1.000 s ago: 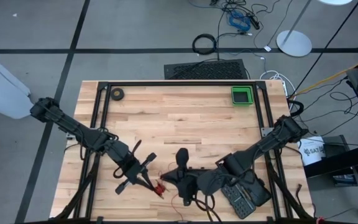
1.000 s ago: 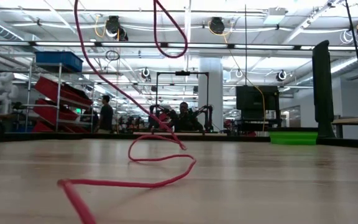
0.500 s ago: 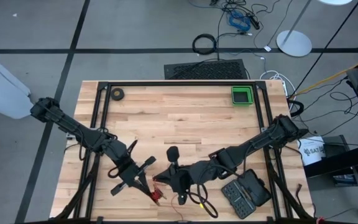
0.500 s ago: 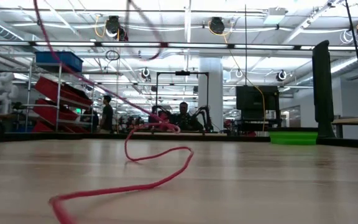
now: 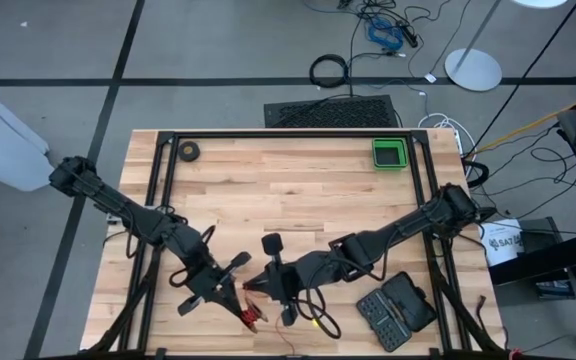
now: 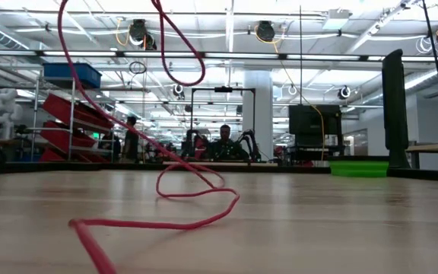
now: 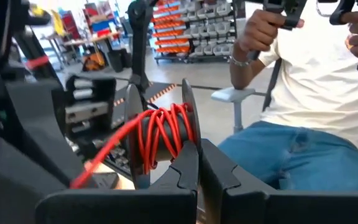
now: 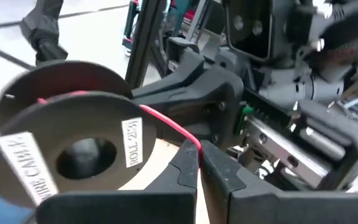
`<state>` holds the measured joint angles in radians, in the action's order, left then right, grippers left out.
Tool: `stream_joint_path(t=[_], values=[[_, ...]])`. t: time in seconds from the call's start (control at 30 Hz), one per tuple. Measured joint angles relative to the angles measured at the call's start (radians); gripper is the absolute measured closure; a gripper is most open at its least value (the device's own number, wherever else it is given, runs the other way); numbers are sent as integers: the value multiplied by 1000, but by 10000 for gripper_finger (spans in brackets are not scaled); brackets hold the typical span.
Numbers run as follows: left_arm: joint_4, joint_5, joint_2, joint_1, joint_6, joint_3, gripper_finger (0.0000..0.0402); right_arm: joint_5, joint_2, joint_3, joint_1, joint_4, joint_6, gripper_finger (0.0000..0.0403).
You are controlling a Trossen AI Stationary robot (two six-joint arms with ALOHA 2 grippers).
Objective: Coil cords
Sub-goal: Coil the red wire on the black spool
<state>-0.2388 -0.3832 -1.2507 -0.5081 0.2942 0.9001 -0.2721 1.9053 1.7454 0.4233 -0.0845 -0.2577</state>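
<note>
High view: a small green square tray sits at the far right of the pale wooden desk, a small dark ring-shaped tape roll at the far left, and a dark ribbed case lies near the right arm. Both arms meet at the near edge, crowding the cords. The left hand and right hand each have fingers pressed together, the left holding the dark spool by its rim, the right pinching thin red wire. The left wrist view shows the red wire wound on a dark spool, with a seated person behind; the low view shows only red loops trailing across the desk.
</note>
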Motion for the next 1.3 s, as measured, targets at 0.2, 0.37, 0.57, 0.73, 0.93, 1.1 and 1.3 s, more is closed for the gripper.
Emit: stream_joint_path(t=[0.2, 0.37, 0.57, 0.73, 0.93, 1.1, 1.3], values=[[-56, -3, 0, -1, 9, 0, 401, 101, 0, 0, -16, -3, 42, 402], [-97, -6, 0, -2, 11, 0, 401, 156, 0, 0, -22, -31, 103, 400], [-143, 19, 0, -8, 52, -1, 401, 189, 0, 3, -21, -146, 158, 398], [-168, 162, 14, -27, 101, 0, 401, 295, 4, -2, -18, -268, 218, 385], [-210, 300, 56, -76, 114, 1, 401, 330, 4, -2, 18, -404, 314, 350], [-173, 390, 86, -111, 114, 1, 402, 326, -1, -2, 47, -477, 360, 309], [-173, 416, 101, -136, 115, 1, 402, 173, -12, -1, 63, -453, 311, 272]])
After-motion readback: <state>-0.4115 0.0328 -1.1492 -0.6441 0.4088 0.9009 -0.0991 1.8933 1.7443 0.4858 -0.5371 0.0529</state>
